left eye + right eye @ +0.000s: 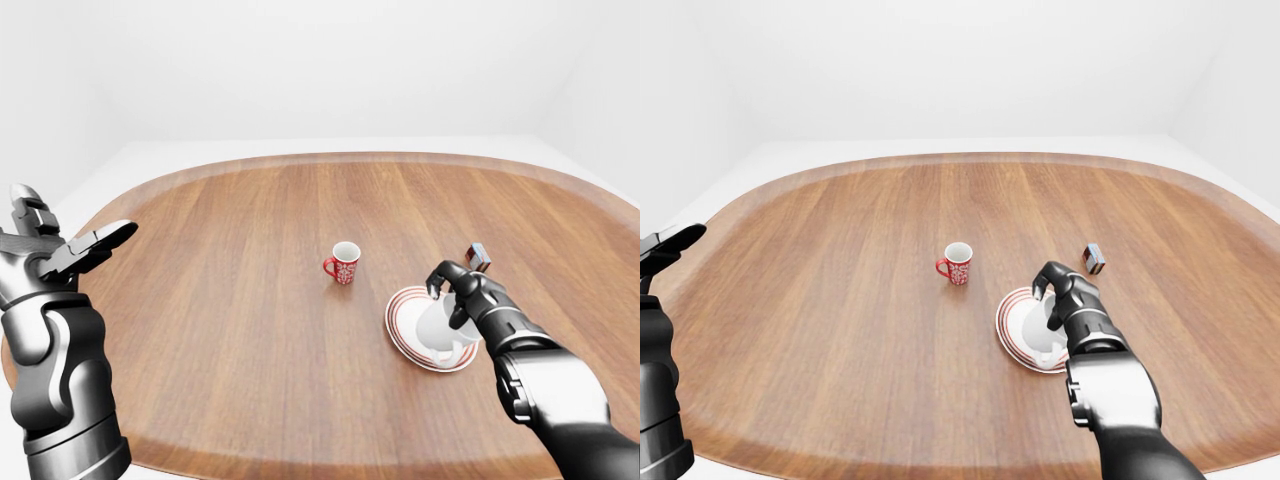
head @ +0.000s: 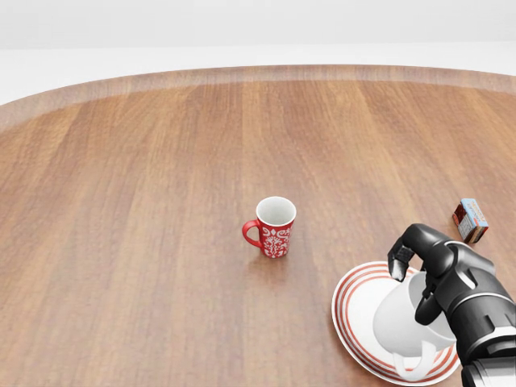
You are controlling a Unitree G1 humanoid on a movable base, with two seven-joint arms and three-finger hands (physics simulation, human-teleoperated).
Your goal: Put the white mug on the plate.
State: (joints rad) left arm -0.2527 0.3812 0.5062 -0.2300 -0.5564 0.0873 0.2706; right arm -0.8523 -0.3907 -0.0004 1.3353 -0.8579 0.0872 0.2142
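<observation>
The white mug (image 2: 399, 329) lies tilted on the red-rimmed white plate (image 2: 359, 310) at the lower right of the head view, with its handle toward the bottom edge. My right hand (image 2: 413, 282) reaches in from the right. Its fingers (image 2: 401, 256) curl over the top of the mug and close round it. My left hand (image 1: 75, 252) is raised at the left edge of the left-eye view, away from the table's things, with its fingers spread and empty.
A red mug with a white pattern (image 2: 274, 226) stands upright to the upper left of the plate. A small red and blue box (image 2: 470, 220) stands to the upper right of my right hand. All rest on an oval wooden table (image 1: 230, 300).
</observation>
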